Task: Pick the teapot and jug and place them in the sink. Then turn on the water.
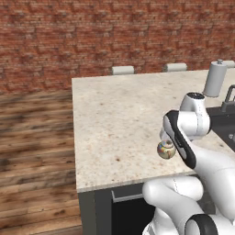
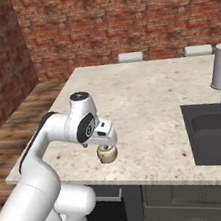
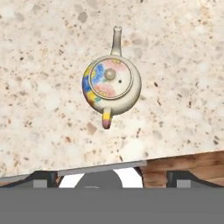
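Teapot [image 3: 111, 83] sits upright on the speckled stone counter [image 1: 119, 114], close to its front edge, and it lies straight below my gripper [image 2: 106, 144]. From my hand camera I look down on its lid and small knob, so the pot is almost on my approach line, a little above the middle of that picture. Its long axis runs from the spout, which points to the top of the hand view, to the handle, which points toward the bottom, where my fingertips stand. My fingers are spread wide and hold nothing; their dark tips show at either side of the lower edge, well apart from the pot.

In the right base view my hand hangs just over the teapot, near but, as far as I can tell, not touching it. The left base view has the pot beside my forearm, partly hidden by it.

I judge that a straight descent is what the next move needs, with my fingers closing across the round belly, at right angles to the spout-handle line. The sink [image 2: 202, 133] lies well off to my right along the counter, with something grey already lying in it.
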Robot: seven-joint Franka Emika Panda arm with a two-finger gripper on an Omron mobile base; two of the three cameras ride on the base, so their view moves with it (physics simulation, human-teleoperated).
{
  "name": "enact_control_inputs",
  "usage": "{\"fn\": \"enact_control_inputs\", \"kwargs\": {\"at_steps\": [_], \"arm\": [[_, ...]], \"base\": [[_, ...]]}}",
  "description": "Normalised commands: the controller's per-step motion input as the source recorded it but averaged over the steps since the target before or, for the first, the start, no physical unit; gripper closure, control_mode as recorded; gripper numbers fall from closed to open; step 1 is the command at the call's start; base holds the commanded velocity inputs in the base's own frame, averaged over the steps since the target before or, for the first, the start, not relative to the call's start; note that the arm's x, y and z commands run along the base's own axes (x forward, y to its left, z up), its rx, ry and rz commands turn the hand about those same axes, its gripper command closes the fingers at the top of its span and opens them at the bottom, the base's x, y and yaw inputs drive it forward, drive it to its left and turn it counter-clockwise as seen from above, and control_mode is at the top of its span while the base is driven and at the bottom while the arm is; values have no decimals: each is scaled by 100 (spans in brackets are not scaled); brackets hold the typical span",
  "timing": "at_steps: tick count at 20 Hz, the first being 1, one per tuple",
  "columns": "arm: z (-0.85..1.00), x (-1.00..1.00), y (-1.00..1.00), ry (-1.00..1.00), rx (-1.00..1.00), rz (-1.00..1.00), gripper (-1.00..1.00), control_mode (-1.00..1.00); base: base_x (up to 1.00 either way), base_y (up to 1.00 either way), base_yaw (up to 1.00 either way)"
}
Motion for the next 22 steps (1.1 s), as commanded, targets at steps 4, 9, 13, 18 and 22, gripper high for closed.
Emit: {"fn": "enact_control_inputs", "kwargs": {"at_steps": [4, 9, 13, 18, 22], "arm": [[-42, 23, -19, 0, 0, -4, -100, -100], [-39, 24, -1, 0, 0, 0, -100, -100], [-32, 20, 2, 0, 0, 0, -100, -100], [-26, 12, 7, 2, 0, 0, -100, -100], [-21, 9, 6, 1, 0, 0, -100, -100]], "base": [[0, 0, 0], [0, 0, 0], [0, 0, 0], [0, 0, 0], [0, 0, 0]]}}
